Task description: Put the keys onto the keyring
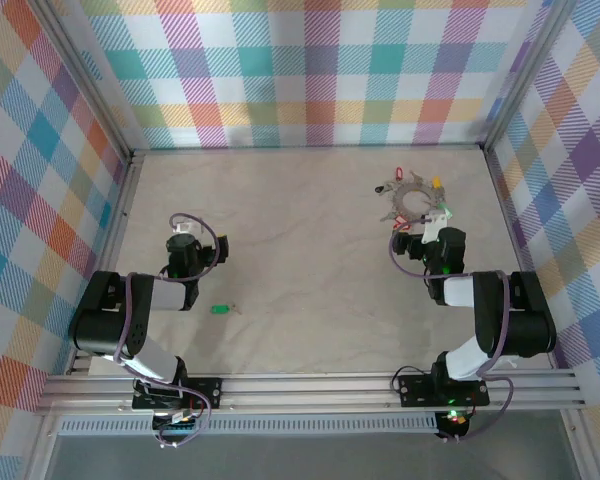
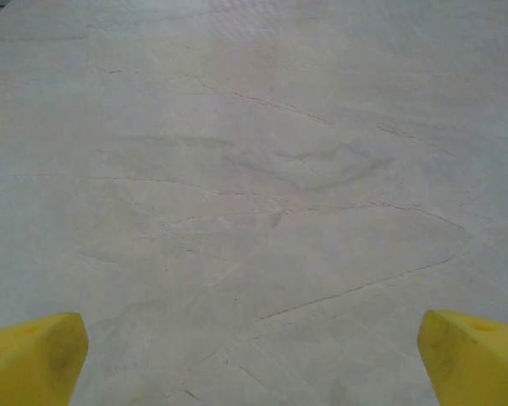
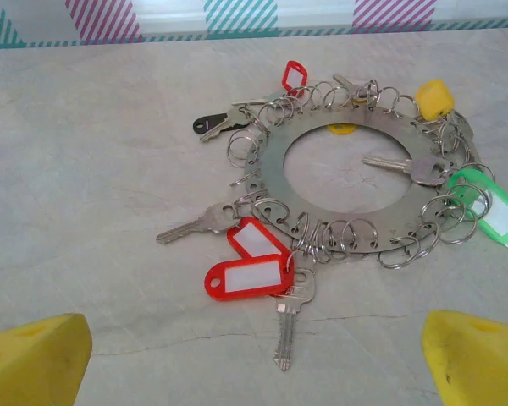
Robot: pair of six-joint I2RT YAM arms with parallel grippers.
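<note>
Plaid walls (image 1: 320,70) box in a pale, veined tabletop (image 1: 310,250). On the left, the left tool (image 1: 183,238) hangs over bare surface with its yellow fingertips (image 2: 34,359) wide apart and nothing between them. Just to its right and nearer the arm bases lies a loose green-tagged key (image 1: 220,308), well apart from everything else.

The step in hand looks like fetching that key. The left tool would do well to come down straight over the tag, which is the thickest part, and pinch it across its narrow sides so the blade stays free for threading.

Wide open tabletop separates the key from the keyring (image 1: 412,197), a flat grey metal band fringed with small split rings and keys (image 3: 212,222) bearing red, yellow and green tags, which lies toward the far right corner. The right tool (image 1: 432,230) hovers just on its near side, fingers spread and empty.

Room is generous in the middle. Close to the keyring, the right wall rail (image 1: 505,200) leaves less clearance, so the approach should come from the centre.
</note>
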